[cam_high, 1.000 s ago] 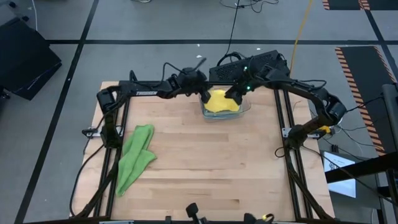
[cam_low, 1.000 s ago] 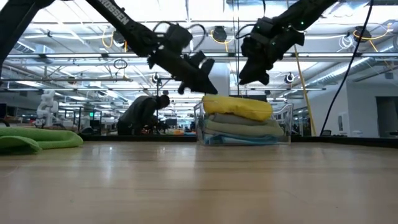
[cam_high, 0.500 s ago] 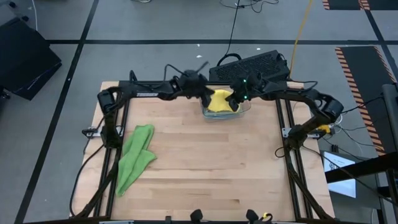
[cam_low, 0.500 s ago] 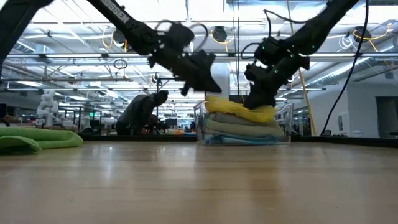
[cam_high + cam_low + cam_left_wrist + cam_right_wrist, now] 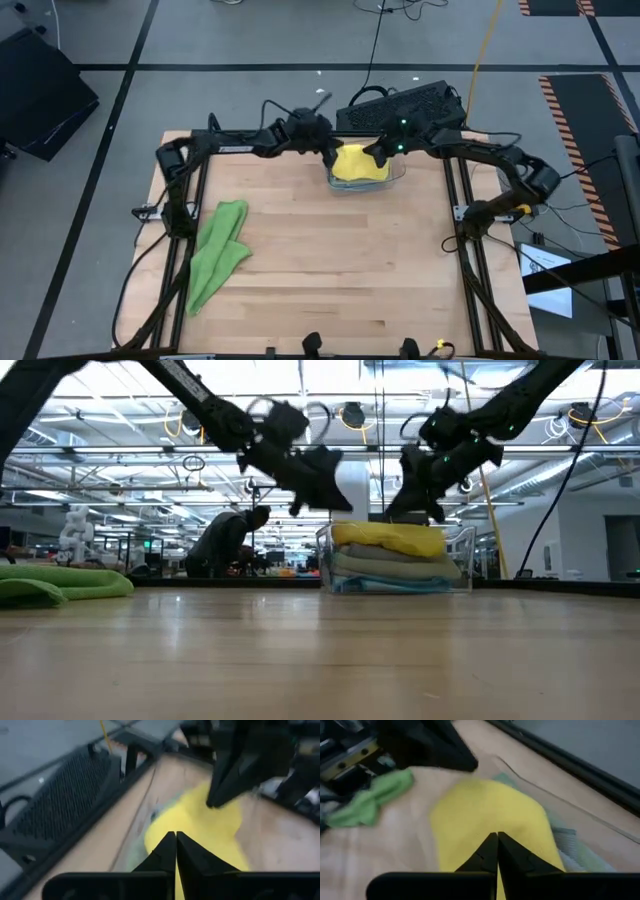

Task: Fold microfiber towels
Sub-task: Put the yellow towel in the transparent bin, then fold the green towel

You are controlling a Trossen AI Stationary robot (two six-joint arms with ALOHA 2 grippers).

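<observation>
We see lots of bare wooden table (image 5: pixel 330 270) in the middle and at the front, with the bright green towel (image 5: pixel 215 252) lying crumpled near the left edge. At the far edge, the clear bin (image 5: pixel 460 550) holds a stack of folded towels with the yellow towel (image 5: pixel 358 164) on top. The left gripper (image 5: pixel 331 152) and the right gripper (image 5: pixel 376 154) hang just above the yellow towel, one on each side, both pinched shut and holding nothing.
</observation>
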